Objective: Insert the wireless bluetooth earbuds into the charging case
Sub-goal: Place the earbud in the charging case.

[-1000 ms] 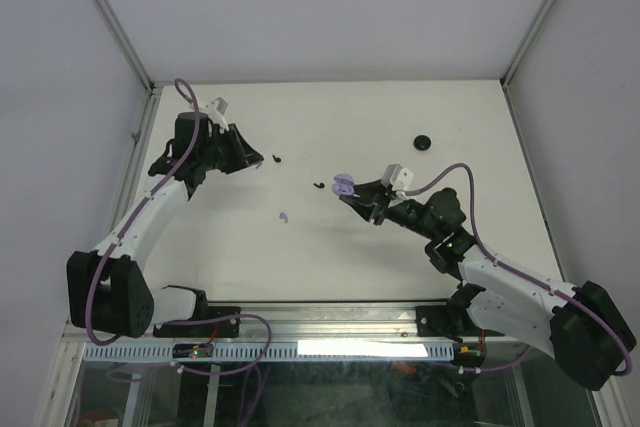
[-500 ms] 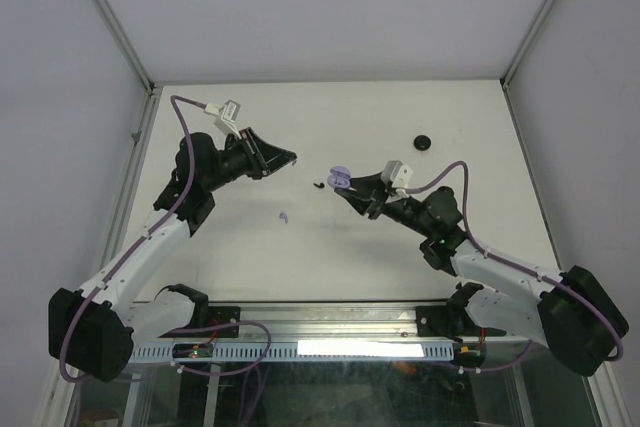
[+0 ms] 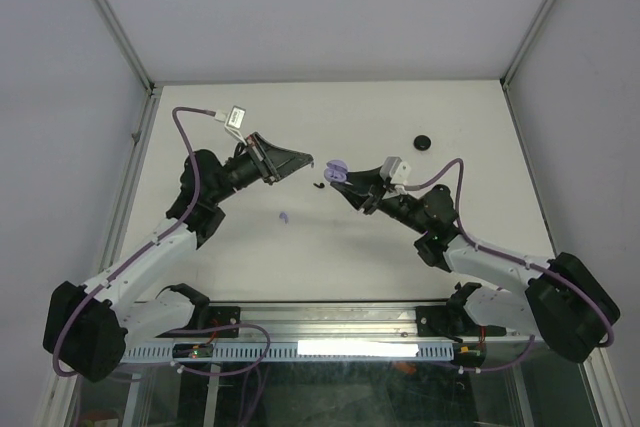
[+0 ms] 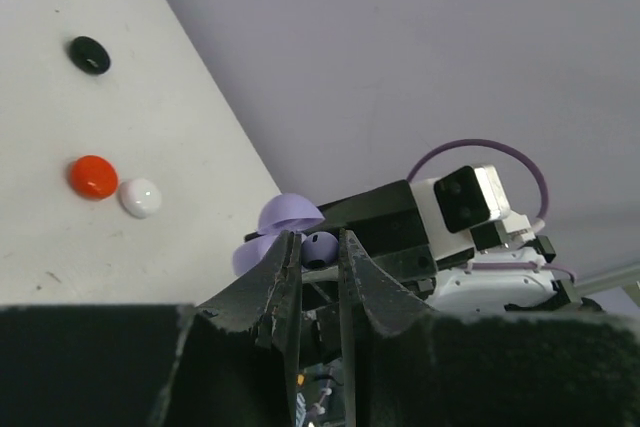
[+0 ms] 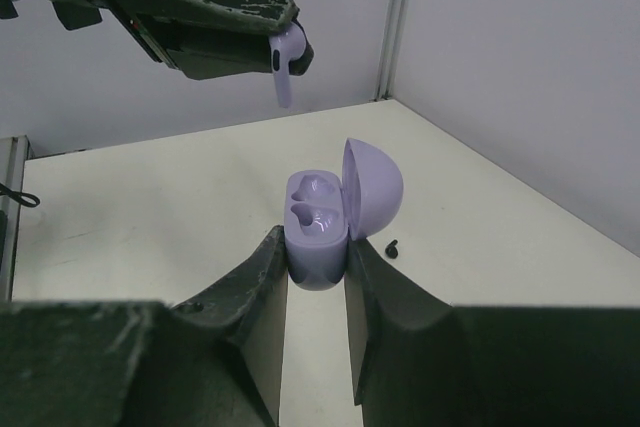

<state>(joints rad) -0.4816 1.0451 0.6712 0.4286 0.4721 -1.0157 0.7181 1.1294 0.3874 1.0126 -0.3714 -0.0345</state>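
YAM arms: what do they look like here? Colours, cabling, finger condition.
Both arms match: the left arm and right arm have white links and black joints. A purple cable loops to a white camera block on each wrist. The left gripper and right gripper are black, wedge-shaped, their fingers scuffed pale.

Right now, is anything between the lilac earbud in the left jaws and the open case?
Nothing visible: clear air separates the lilac earbud from the open lilac case, lid swung back, both sockets empty.
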